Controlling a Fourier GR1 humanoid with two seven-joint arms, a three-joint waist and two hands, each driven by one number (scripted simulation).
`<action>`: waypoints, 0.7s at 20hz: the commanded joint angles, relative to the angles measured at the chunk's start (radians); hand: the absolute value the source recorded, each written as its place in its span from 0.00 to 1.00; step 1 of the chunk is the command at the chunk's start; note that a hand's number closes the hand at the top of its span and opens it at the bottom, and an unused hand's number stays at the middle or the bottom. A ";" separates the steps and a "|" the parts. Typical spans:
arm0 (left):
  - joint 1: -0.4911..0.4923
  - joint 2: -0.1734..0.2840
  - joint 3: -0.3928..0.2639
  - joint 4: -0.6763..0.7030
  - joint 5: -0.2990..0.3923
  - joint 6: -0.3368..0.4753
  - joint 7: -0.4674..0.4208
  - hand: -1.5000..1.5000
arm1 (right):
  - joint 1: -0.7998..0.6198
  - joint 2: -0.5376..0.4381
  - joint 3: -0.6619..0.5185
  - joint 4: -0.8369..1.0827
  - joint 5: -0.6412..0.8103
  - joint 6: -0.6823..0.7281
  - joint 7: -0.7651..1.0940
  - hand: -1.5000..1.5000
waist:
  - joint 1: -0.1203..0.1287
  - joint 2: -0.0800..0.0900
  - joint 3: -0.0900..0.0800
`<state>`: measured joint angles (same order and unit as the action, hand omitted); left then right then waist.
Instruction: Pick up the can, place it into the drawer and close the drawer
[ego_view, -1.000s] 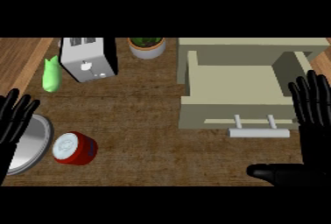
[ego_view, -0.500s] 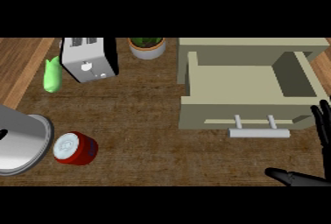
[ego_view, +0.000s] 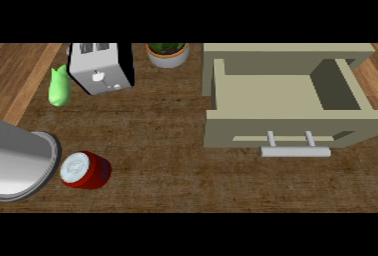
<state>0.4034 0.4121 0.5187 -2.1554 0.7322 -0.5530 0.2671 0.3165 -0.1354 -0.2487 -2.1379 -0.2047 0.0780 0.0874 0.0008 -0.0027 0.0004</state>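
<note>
a brown wooden counter (ego_view: 170, 135) is being shown from steeply above. the red can (ego_view: 84, 170) is being seen standing near the lower left, just beside a large metal pot (ego_view: 22, 161) at the left edge. the beige drawer (ego_view: 284, 97) is being held open at the right, its pale handle (ego_view: 295, 151) facing the lower edge. a toaster (ego_view: 101, 67), a green object (ego_view: 59, 87) and a potted plant (ego_view: 167, 53) are being seen along the top. neither hand is being shown, so their state cannot be told.

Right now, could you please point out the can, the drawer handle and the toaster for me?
can (ego_view: 76, 167): head view, on its pale round lid.
drawer handle (ego_view: 295, 151): head view, middle of the bar.
toaster (ego_view: 100, 67): head view, on its top face.
</note>
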 joint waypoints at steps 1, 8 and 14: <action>-0.008 0.035 0.053 0.011 0.146 0.029 0.097 0.00 | 0.052 0.021 -0.016 0.019 -0.011 0.046 -0.049 0.00 | -0.001 0.001 0.000; -0.077 0.046 0.005 0.021 0.244 0.159 0.246 0.00 | 0.057 -0.006 -0.097 -0.008 -0.091 0.096 -0.021 0.00 | -0.007 0.002 0.000; -0.117 -0.033 -0.039 0.120 0.181 0.099 0.242 0.00 | 0.081 -0.001 -0.157 -0.026 -0.115 0.131 -0.011 0.00 | -0.006 0.002 0.000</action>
<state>0.3169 0.4140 0.5185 -2.0723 0.9384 -0.4571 0.4845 0.3872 -0.1422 -0.3759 -2.1394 -0.3056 0.2008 0.0595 -0.0043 -0.0010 0.0003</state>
